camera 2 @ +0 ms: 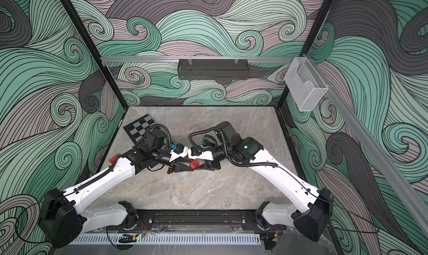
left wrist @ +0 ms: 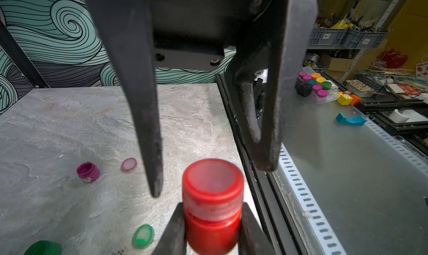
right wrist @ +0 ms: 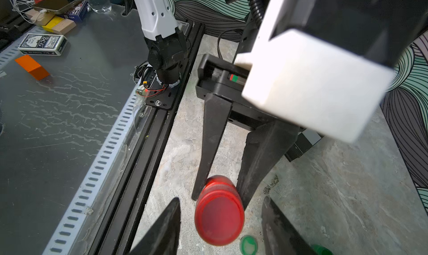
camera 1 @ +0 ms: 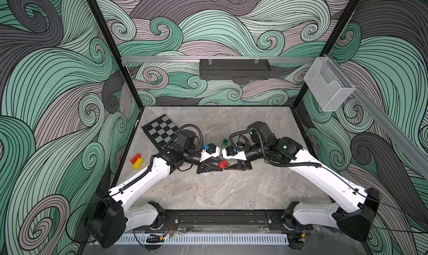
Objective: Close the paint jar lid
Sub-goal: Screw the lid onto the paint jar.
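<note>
The red paint jar (left wrist: 212, 233) is held off the grey tabletop, with my left gripper (left wrist: 212, 211) shut on its body. Its red lid (left wrist: 213, 184) sits on the jar's neck; how tight it is I cannot tell. In both top views the jar (camera 1: 223, 164) (camera 2: 194, 164) hangs between the two arms at the middle of the table. My right gripper (right wrist: 221, 201) faces the lid (right wrist: 218, 216) head-on. It is open, one finger on each side of the lid with a gap at both. Seen from the left wrist, its fingers (left wrist: 155, 177) straddle the lid without touching it.
An open green jar (camera 1: 225, 142) stands just behind the grippers, and its green lid (left wrist: 143, 236) lies on the table. An open magenta jar (left wrist: 88, 172) and its lid (left wrist: 129, 165) lie further right. A checkerboard (camera 1: 162, 131) and red and yellow blocks (camera 1: 137, 161) sit left.
</note>
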You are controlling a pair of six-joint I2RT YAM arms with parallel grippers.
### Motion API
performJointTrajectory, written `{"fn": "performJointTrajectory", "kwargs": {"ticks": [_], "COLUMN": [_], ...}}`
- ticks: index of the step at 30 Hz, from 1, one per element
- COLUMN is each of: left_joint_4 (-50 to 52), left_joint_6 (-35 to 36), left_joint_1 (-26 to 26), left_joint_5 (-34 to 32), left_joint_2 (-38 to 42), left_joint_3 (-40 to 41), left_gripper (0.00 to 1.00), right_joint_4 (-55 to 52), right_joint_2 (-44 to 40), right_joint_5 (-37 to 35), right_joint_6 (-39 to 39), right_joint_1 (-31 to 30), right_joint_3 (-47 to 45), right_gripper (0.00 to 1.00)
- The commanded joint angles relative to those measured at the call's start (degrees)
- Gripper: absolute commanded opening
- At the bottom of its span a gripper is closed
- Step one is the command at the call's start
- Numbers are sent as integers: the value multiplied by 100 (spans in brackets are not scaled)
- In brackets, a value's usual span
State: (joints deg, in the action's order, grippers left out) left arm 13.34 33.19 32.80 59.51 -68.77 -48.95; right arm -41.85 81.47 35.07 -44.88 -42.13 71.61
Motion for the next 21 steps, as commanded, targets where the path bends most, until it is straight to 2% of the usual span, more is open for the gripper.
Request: {"fn": "performJointTrajectory", "kwargs": {"ticks": [1,10,21], "left_joint_4": [81,81,24], "left_joint_6": [206,205,179], "left_joint_1": [-19,-17,-19], "left_joint_5": [37,5,-92], "left_joint_2": [136,153,189], "left_joint_3": [-178,-176,-150], "left_gripper": [14,14,14], "right_joint_4": [10,-2,-87], "right_joint_2": [157,245,343], "right_joint_5": [45,39,-25], "right_joint_6": [-249,-228,-214], "right_joint_1": [-23,-23,-23], "right_joint_3": [81,63,63], "right_gripper": [54,45,27]}}
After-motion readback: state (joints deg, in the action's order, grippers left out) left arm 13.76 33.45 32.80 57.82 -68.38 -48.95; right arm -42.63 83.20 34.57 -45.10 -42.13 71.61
